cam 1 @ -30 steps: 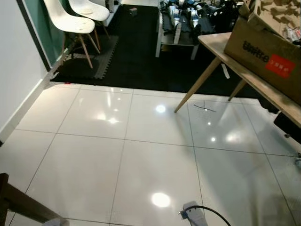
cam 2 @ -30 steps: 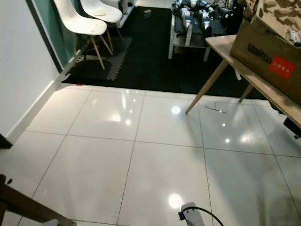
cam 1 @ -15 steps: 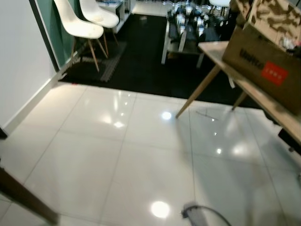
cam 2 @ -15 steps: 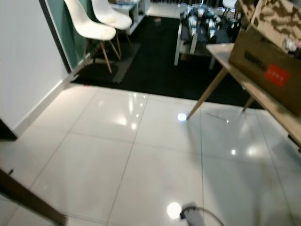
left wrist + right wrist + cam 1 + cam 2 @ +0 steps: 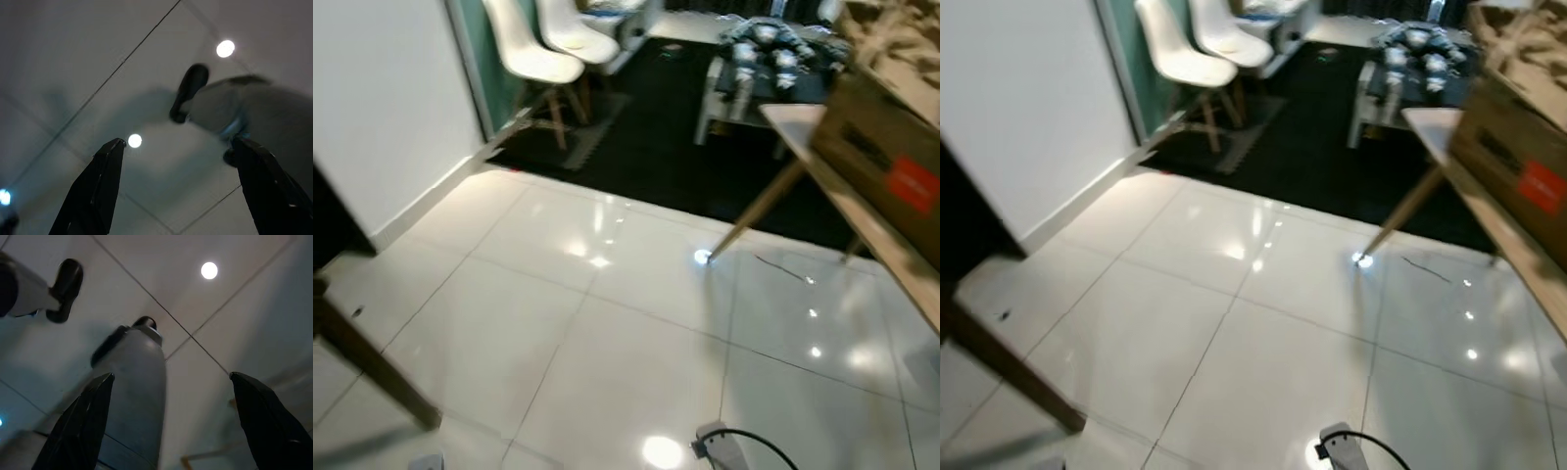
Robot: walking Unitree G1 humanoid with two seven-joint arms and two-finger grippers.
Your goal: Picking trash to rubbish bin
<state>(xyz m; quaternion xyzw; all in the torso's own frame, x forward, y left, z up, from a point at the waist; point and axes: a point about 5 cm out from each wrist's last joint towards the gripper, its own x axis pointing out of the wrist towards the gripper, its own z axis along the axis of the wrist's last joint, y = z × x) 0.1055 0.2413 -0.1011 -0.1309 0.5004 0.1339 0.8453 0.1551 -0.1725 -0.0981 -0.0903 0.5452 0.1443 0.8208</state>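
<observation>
Both grippers, left (image 5: 178,166) and right (image 5: 168,404), hang with jaws wide above the glossy white floor (image 5: 607,333) near the brown cardboard box (image 5: 886,157).

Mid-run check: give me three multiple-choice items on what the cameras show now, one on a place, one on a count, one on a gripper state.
1. Where does the cardboard box sit?
A. on the wooden table
B. on the tiled floor
C. on a chair

2. How many white chairs stand by the wall?
A. one
B. two
C. four

3. How are the left gripper fingers?
A. shut on trash
B. spread apart, holding nothing
C. shut, holding nothing

Answers: 1 A, the box rests on the tabletop at right. 2 B, two seats side by side. 3 B, bare floor shows between the fingers.
</observation>
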